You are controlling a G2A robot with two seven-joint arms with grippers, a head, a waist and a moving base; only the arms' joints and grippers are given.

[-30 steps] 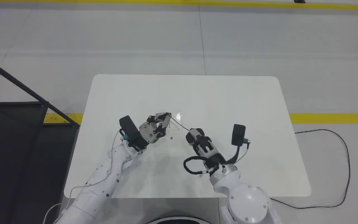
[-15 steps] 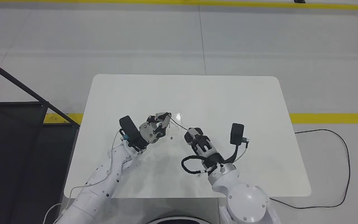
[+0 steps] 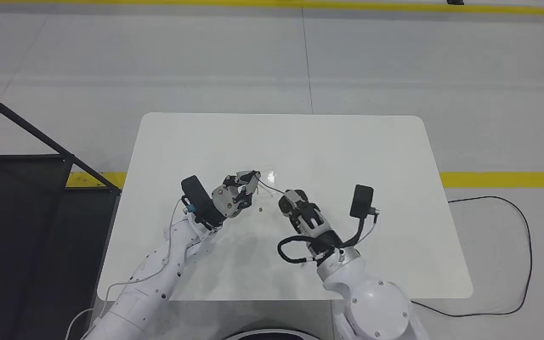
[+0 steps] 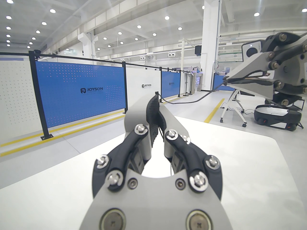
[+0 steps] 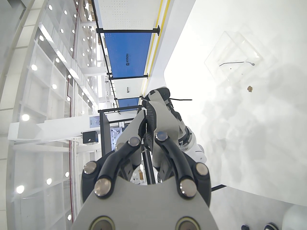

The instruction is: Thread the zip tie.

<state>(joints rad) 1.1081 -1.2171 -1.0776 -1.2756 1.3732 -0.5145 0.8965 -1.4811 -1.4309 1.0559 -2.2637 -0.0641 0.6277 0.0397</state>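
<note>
left gripper (image 4: 157, 101): held above the desk (image 3: 374, 153), near its middle; jaws pinched tight on 1 end of the zip tie (image 4: 191, 101).
right gripper (image 5: 149, 111): just beside left gripper, on the robot's right of it, tips pointing at it; jaws closed on the other end of the tie.
zip tie: thin black strap, off the desk. It spans the short gap from left gripper to right gripper and sags in a shallow bow.
long axis: roughly along the line joining the 2 gripper tips.
stub: a short black piece sticks out sideways at left gripper, likely the tie's free bit. Cannot tell head from tail.
nearer arm: neither, since both already hold it.
key relation: the 2 held ends sit apart and face each other, with no closed loop visible.
step (judged): not yet threaded. Next move needs 1 end turned and lined up with the other at left gripper.
clear sheet (image 5: 232, 56): flat on the desk near left gripper, with a thin dark strand on it.
</note>
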